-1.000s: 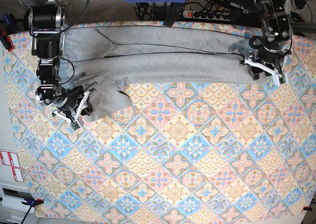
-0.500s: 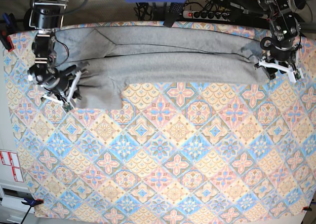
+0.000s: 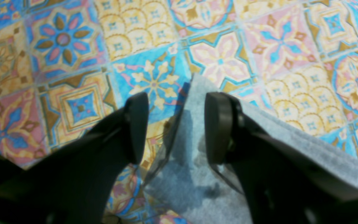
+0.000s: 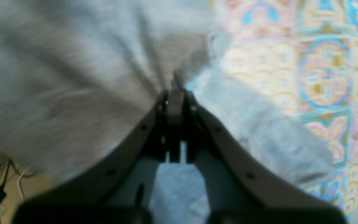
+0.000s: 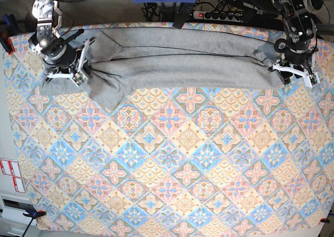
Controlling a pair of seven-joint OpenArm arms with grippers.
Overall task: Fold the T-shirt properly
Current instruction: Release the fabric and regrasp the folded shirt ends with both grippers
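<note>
Right tool (image 4: 175, 102) clamped tight on bunched T-shirt (image 5: 177, 59) fabric; left tool (image 3: 174, 127) gapes over the shirt's corner on the patterned tabletop (image 5: 172, 169).

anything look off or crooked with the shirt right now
Yes: the T-shirt lies as a long band along the table's far edge, but its end by the right gripper is bunched, a flap sagging askew toward the camera. No damage shows.

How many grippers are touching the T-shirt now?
1 for certain: the right gripper is pinching the T-shirt. The left gripper hangs open over its corner; contact is unclear.
</note>
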